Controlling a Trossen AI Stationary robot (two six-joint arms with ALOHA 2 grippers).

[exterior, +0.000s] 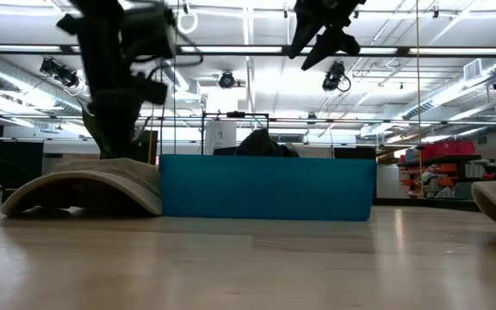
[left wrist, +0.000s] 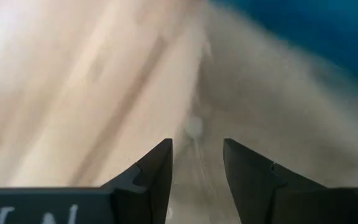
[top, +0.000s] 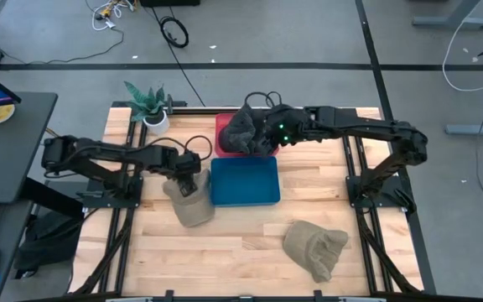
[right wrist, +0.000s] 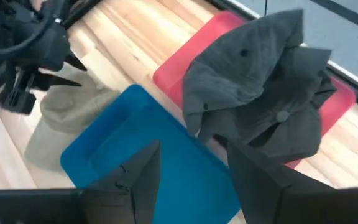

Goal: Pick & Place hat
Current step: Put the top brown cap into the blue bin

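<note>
The left gripper (top: 187, 178) is hovering open over 1 tan hat (top: 193, 204); the right gripper (top: 268, 134) is hanging open above the dark hat (top: 243, 130) in the red tray (top: 221, 126).

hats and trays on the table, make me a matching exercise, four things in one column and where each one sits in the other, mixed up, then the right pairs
Things
1. dark grey hat
2. tan cap
3. blue tray
4. potted plant

Places
A. far left corner of the table
B. lying in the red tray
C. on the wood just left of the blue tray, under the left gripper
D. middle of the table, in front of the red tray

Pairs: 1-B, 2-C, 3-D, 4-A
</note>
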